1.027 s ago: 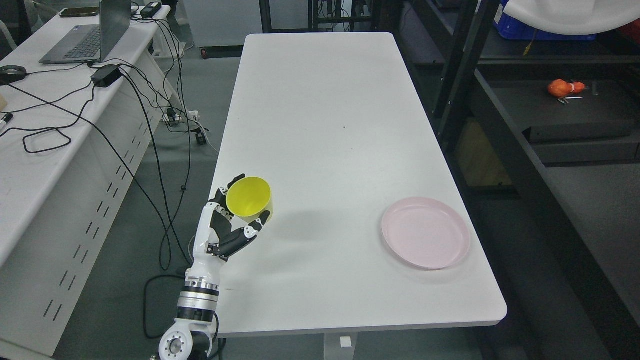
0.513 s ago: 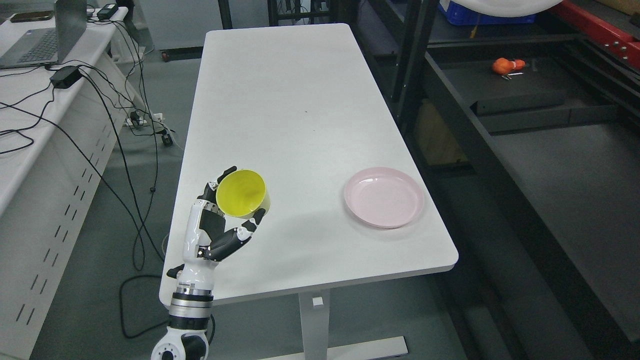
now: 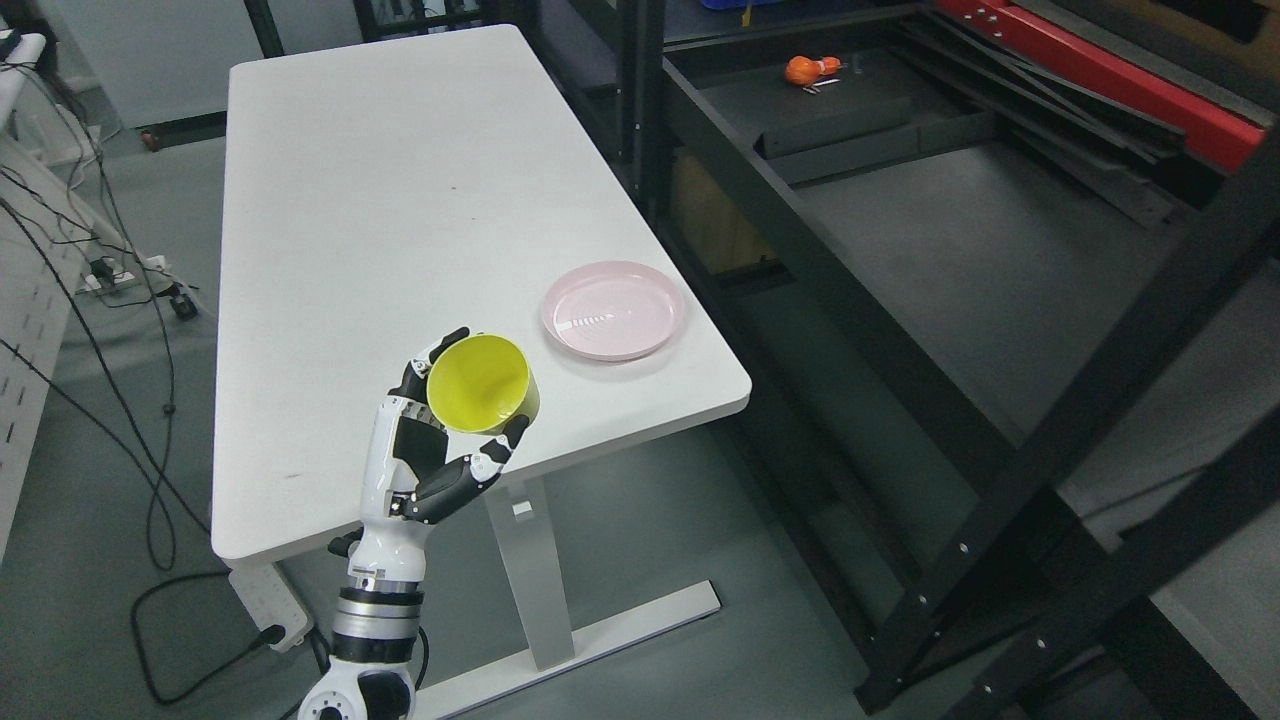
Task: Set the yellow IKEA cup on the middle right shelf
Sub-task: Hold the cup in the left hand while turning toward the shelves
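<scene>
Pickup done: yellow cup gripped in left hand, fingers wrapped round wall, held clear above white table near pink plate. Left: carry to black shelf rack at right, set down, release. R hand unseen.

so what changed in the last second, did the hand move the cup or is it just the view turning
Mostly the view: the whole picture has swung right, so the white table and round pink plate slide left in frame and the black metal shelving fills the right. The plate itself has not visibly moved on the table. The left hand keeps its grasp on the yellow plastic cup, tilted with its mouth toward the camera, as before. Nothing was released.
</scene>
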Controlling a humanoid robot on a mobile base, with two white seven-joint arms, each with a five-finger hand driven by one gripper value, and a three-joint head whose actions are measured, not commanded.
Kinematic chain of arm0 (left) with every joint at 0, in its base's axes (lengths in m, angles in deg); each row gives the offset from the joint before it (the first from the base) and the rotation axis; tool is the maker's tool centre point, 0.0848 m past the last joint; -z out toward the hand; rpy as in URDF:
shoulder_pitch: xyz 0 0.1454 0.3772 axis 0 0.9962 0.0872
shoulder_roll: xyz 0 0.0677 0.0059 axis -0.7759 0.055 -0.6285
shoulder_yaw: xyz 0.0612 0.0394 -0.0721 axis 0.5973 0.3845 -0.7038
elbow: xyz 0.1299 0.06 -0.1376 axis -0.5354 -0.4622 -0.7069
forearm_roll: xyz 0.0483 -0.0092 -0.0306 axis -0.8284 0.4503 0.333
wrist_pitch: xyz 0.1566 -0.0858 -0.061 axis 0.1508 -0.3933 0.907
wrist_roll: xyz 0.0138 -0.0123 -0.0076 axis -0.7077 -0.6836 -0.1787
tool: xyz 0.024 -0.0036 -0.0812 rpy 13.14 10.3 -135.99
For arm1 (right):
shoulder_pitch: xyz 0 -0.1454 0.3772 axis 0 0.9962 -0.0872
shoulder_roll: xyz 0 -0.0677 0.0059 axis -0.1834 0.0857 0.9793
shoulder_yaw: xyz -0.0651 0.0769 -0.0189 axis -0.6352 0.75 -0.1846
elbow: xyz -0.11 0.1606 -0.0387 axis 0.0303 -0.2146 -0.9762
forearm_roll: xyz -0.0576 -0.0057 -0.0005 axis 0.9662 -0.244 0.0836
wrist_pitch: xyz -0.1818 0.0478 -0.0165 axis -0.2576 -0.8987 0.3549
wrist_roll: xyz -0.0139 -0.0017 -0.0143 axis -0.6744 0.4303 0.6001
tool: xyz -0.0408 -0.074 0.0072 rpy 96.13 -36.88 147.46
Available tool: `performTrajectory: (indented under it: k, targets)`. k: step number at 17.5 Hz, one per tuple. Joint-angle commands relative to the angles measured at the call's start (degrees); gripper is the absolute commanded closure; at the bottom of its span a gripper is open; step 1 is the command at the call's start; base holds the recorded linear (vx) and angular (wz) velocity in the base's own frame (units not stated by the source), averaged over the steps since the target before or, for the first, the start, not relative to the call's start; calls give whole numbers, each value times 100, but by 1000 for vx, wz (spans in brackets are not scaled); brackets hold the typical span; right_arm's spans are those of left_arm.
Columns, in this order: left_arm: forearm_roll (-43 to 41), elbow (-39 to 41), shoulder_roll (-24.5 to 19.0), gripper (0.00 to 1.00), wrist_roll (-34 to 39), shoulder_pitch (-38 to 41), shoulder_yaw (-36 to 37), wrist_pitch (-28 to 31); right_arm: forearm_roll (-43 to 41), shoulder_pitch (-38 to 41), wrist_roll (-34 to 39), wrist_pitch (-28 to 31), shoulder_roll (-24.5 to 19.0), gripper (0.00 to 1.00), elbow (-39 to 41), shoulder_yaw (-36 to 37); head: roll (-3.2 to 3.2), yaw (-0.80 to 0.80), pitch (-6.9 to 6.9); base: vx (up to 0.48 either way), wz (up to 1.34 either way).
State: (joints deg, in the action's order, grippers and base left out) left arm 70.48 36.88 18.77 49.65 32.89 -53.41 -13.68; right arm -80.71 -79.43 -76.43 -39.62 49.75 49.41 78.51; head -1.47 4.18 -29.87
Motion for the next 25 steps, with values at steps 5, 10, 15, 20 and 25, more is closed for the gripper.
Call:
performTrajectory:
  k: [5, 10, 15, 20, 25]
  targets:
    - [1, 121, -100, 100, 0, -19, 118, 75, -141, 79, -4, 4, 100, 1, 0, -97, 0, 0, 0, -304, -640]
    - [1, 121, -100, 100, 9, -11, 118, 75, -141, 79, -4, 4, 100, 1, 0, -97, 0, 0, 0, -274, -1063]
    - [1, 130, -100, 99, 9, 33, 57, 75, -141, 79, -4, 4, 100, 1, 0, -97, 0, 0, 0, -182, -1152]
    - [1, 130, -100, 99, 18, 42, 39, 93, -141, 79, -4, 4, 100, 1, 0, -97, 0, 0, 0, -23, -421]
    - [1, 139, -100, 99, 18, 42, 56, 93, -141, 79, -4, 4, 100, 1, 0, -97, 0, 0, 0, 7, -223]
